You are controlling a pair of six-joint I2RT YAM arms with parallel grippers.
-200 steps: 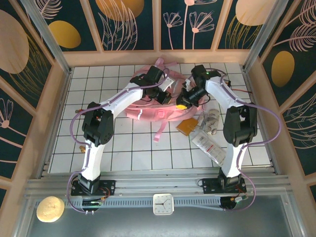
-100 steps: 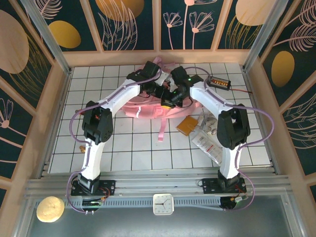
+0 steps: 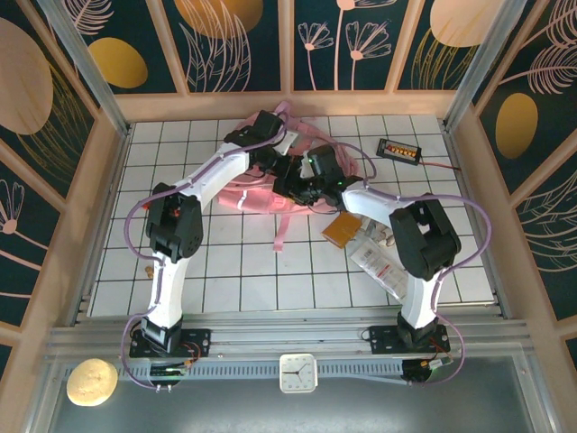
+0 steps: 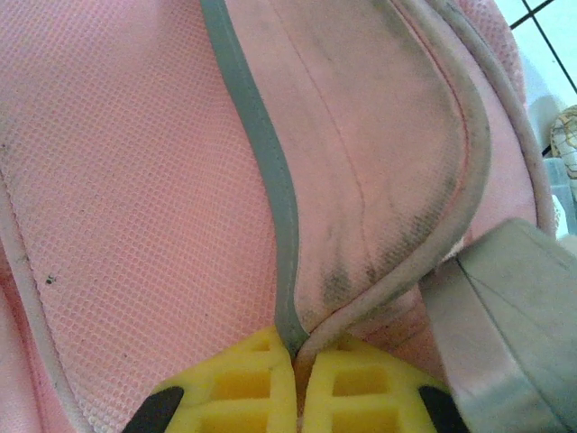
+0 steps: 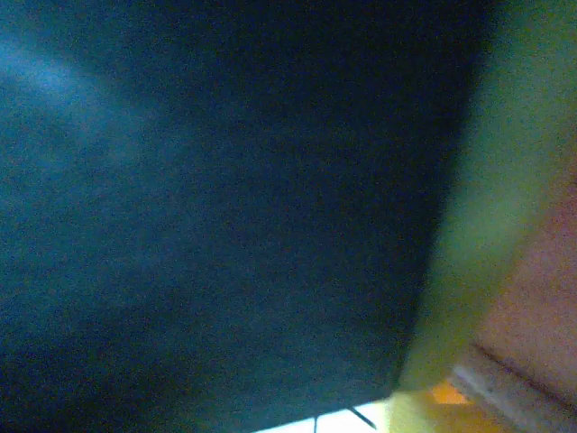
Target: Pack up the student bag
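My left gripper (image 4: 295, 359) is clenched on the bag (image 4: 135, 180): the two yellow fingertips (image 4: 239, 379) press together on a fold of pink mesh fabric, right where a grey strip (image 4: 261, 162) and a pale piped edge run down and meet between them. From above, the left gripper (image 3: 276, 166) sits over the far half of the bag (image 3: 248, 194), which lies flat toward the back of the white tiled table (image 3: 180, 262), with one pink strap (image 3: 281, 233) trailing toward me.

My right gripper (image 3: 300, 185) is over the middle of the bag, toward its near edge, just beside the left one. Its own camera gives a dark blur with a sliver of pink at the edge, so I cannot tell whether it is released or holding anything.

To the right of the bag lie an orange card (image 3: 343, 230) and a clear packet (image 3: 379, 266), touching. A black meter (image 3: 399, 150) sits near the back right corner.
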